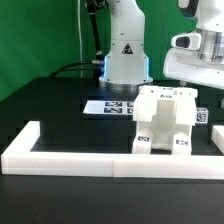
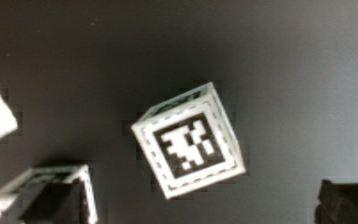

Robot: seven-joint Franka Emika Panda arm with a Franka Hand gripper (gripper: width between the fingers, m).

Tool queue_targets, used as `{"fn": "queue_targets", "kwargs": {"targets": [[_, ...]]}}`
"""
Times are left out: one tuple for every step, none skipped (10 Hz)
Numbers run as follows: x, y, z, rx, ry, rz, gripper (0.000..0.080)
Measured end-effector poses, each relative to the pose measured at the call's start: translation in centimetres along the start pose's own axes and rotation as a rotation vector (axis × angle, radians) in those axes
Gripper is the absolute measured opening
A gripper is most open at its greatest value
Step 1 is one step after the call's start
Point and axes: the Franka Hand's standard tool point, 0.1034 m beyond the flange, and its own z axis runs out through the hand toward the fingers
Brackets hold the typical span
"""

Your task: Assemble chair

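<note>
Chair (image 1: 165,120) part-built; gripper (image 2: 194,196), spread and empty, hovers over tagged piece (image 2: 194,150); next, I'd guess, descend squarely and pinch it

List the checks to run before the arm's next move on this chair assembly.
1. End effector open or shut: open.
2. Partly built chair standing upright on the table: ok.
3. Chair on the inner side of the border rail: ok.
4. Tagged white block with its tag fully in the wrist view: ok.
5. Nothing gripping that block: ok.
6. Marker board tags showing: ok.
</note>
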Motion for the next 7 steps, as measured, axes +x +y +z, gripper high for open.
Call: {"fn": "queue_targets", "kwargs": {"targets": [[0.26,-0.01,0.09,0.017,0.02,-0.005,0.0649],[0.5,-0.29,0.23,0.046,0.053,0.002,0.0649],[0.6,-0.62,0.4,0.065,0.079,0.005,0.0649],[0.55,-0.81,0.44,0.069,0.084,0.003,0.0649],[0.84,-0.82,0.32,0.077,0.098,-0.01,0.0649],[0.89,-0.63,0.38,0.076,0.099,-0.01,0.0649],[0.63,-0.46,0.57,0.067,0.087,-0.009,0.0649]]}}
